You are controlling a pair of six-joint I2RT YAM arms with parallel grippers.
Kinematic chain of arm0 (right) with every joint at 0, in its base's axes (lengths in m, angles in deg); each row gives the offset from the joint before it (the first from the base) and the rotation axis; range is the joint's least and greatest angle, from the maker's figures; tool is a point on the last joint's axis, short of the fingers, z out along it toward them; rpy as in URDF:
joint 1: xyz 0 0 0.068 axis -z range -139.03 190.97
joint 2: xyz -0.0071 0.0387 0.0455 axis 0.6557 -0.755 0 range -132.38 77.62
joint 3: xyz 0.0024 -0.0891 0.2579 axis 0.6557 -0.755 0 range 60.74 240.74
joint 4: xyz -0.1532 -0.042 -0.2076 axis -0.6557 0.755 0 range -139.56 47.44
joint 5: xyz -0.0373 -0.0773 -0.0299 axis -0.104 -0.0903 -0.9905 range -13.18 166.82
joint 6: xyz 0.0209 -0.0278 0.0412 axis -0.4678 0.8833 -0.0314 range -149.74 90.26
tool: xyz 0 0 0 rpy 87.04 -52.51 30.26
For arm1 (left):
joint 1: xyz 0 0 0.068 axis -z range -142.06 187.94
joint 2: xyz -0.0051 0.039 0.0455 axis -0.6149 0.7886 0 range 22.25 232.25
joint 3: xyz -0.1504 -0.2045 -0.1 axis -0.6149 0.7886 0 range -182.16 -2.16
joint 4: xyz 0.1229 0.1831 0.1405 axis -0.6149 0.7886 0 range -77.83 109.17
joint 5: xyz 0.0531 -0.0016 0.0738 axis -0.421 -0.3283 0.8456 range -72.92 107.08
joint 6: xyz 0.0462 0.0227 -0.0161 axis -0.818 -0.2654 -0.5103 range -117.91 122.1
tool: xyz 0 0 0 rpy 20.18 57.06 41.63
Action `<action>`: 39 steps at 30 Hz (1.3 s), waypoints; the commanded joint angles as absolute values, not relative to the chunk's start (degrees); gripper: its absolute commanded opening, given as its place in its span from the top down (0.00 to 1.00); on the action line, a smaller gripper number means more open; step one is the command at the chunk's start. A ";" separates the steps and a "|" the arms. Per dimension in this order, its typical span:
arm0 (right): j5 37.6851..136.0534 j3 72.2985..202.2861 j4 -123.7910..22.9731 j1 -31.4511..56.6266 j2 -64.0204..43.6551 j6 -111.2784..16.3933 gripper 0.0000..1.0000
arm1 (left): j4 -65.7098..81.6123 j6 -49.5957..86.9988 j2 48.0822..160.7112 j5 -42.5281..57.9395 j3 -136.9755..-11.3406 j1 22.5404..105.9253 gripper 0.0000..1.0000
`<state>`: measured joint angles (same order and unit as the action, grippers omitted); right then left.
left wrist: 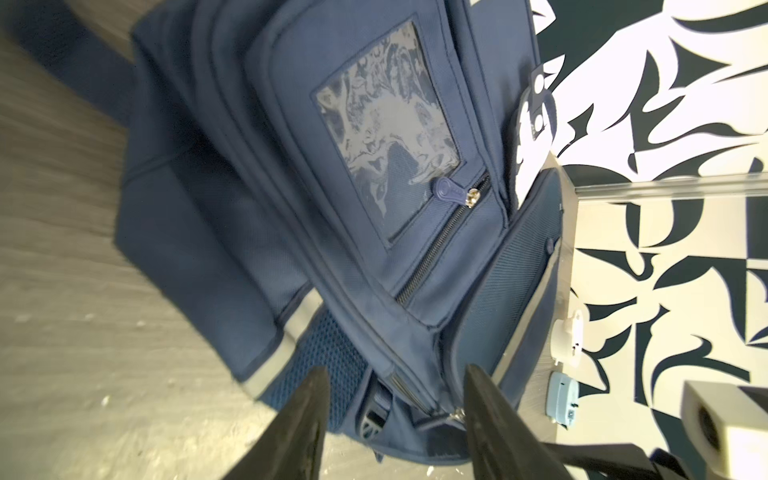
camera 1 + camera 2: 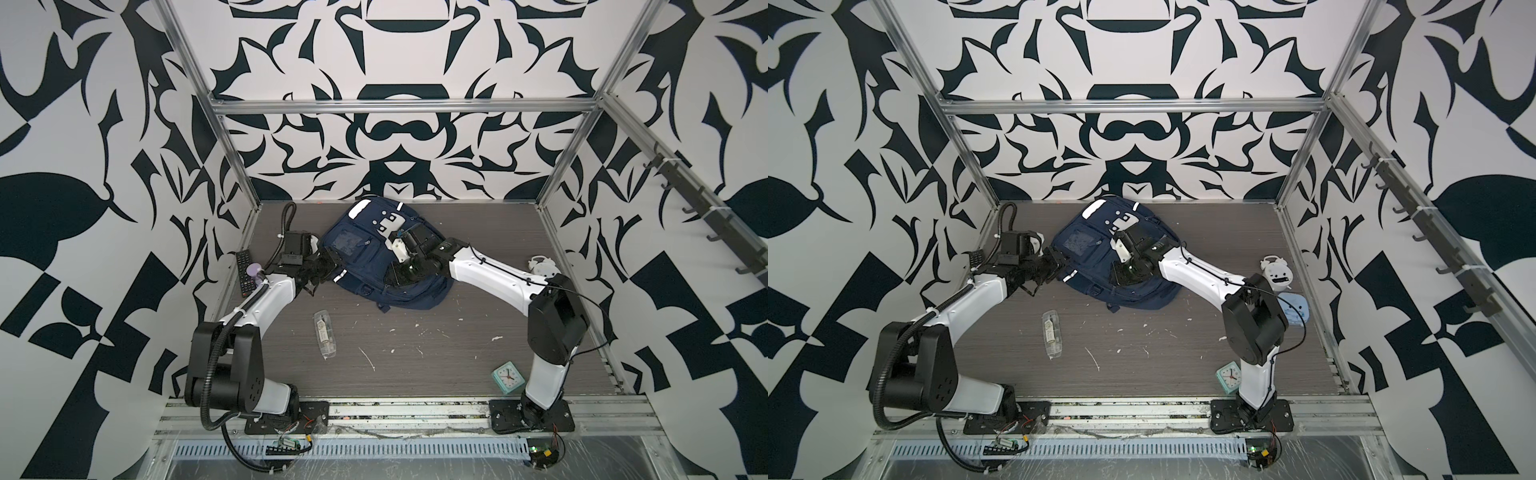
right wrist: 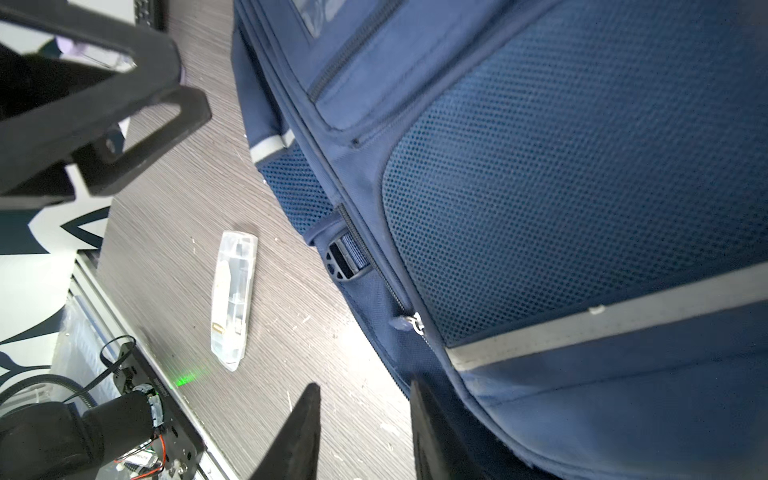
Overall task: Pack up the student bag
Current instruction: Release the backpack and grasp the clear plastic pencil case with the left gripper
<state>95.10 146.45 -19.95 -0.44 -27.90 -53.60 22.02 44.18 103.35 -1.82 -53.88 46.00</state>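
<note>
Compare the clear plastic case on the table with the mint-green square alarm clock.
The clear plastic case is see-through, long and narrow; the mint-green square alarm clock is opaque, with a white dial. The case lies mid-table, left of centre; the clock sits at the front beside the right arm's base. Both rest on the table, outside the navy backpack.

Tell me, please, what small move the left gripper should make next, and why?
Probably ease the left gripper onto the zipper pull and close: its jaws stand open beside it, the student bag looks zipped, and the clear case lies outside it.
</note>
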 commanded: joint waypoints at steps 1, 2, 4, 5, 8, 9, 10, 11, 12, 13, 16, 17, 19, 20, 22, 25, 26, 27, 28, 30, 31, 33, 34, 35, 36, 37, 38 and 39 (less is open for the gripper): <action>96.95 145.91 -21.67 -0.95 -26.13 -53.63 0.60 | 30.65 40.35 100.73 0.25 -54.52 46.12 0.39; 97.67 145.82 -22.20 -1.23 -26.19 -53.67 0.60 | 32.15 39.86 99.96 0.38 -54.33 46.14 0.38; 98.13 145.27 -23.70 -2.19 -26.28 -53.63 0.60 | 35.94 39.05 98.48 1.11 -54.36 46.12 0.37; 98.46 144.95 -24.73 -2.72 -26.35 -53.71 0.60 | 38.79 38.53 97.66 2.47 -54.66 46.26 0.35; 100.38 144.98 -27.02 -4.48 -28.10 -54.96 0.60 | 45.91 36.31 95.74 6.30 -54.79 46.32 0.33; 100.91 145.23 -27.58 -5.16 -28.80 -55.22 0.60 | 47.32 35.90 94.74 7.14 -54.29 46.30 0.33; 101.46 145.54 -28.15 -5.98 -29.64 -55.48 0.60 | 48.13 35.68 92.96 7.81 -53.15 46.29 0.33; 101.81 146.00 -28.59 -6.89 -30.57 -55.79 0.60 | 48.72 35.67 91.84 8.46 -51.78 46.30 0.33; 102.10 146.40 -28.80 -7.50 -31.39 -55.94 0.60 | 49.31 35.75 91.02 8.94 -50.69 46.30 0.33; 102.26 147.05 -28.90 -8.20 -32.26 -56.09 0.60 | 49.77 35.85 90.04 9.24 -49.33 46.34 0.33; 102.73 148.17 -29.16 -9.45 -34.39 -56.50 0.60 | 50.75 36.62 87.25 10.95 -45.97 46.62 0.33; 102.90 148.13 -29.49 -9.59 -34.72 -56.78 0.60 | 51.26 36.94 86.51 11.99 -45.07 46.97 0.33; 103.03 148.15 -29.65 -9.60 -35.28 -56.99 0.60 | 52.26 37.44 85.89 13.95 -43.74 48.05 0.32; 103.06 148.25 -29.58 -9.61 -35.48 -57.11 0.59 | 52.92 37.60 85.90 15.11 -43.24 48.81 0.32; 103.35 148.46 -29.03 -9.63 -35.91 -56.83 0.59 | 53.52 37.91 86.60 17.86 -42.34 50.27 0.29; 103.72 148.38 -28.56 -9.72 -36.29 -56.55 0.58 | 53.43 38.37 89.17 19.76 -41.35 50.86 0.28; 103.77 148.19 -28.42 -9.66 -36.22 -56.53 0.57 | 53.08 38.39 90.27 19.85 -41.48 51.15 0.27; 103.74 147.91 -28.46 -9.66 -36.16 -56.52 0.57 | 52.83 38.39 91.39 20.33 -41.89 51.61 0.26; 103.67 147.69 -28.38 -9.71 -36.08 -56.46 0.56 | 52.81 38.19 92.82 21.24 -42.37 52.18 0.24; 103.40 147.08 -28.33 -9.67 -35.61 -56.31 0.56 | 52.83 37.57 96.89 22.16 -43.56 53.05 0.22; 103.19 146.81 -28.29 -9.68 -35.42 -56.20 0.55 | 52.80 37.35 98.95 21.99 -44.12 53.34 0.22; 103.01 146.39 -28.25 -9.67 -35.07 -55.97 0.54 | 52.66 37.16 101.84 22.42 -44.95 54.33 0.22; 102.85 146.07 -28.28 -9.70 -34.91 -55.97 0.54 | 52.40 36.99 102.95 22.75 -45.06 54.84 0.22; 102.75 145.84 -28.37 -9.67 -34.80 -55.85 0.54 | 51.76 36.91 103.70 22.81 -45.13 55.19 0.22; 102.77 145.65 -28.46 -9.66 -34.71 -55.89 0.54 | 51.21 36.94 104.22 22.76 -45.11 55.40 0.23; 102.75 145.49 -28.58 -9.69 -34.71 -56.00 0.54 | 50.72 36.83 104.78 22.62 -45.05 55.52 0.23; 102.76 145.33 -28.55 -9.71 -34.80 -55.95 0.55 | 50.58 36.81 105.32 22.65 -45.26 55.62 0.24; 102.89 145.29 -28.55 -9.72 -34.86 -55.98 0.55 | 50.59 36.73 105.74 22.86 -45.53 55.82 0.24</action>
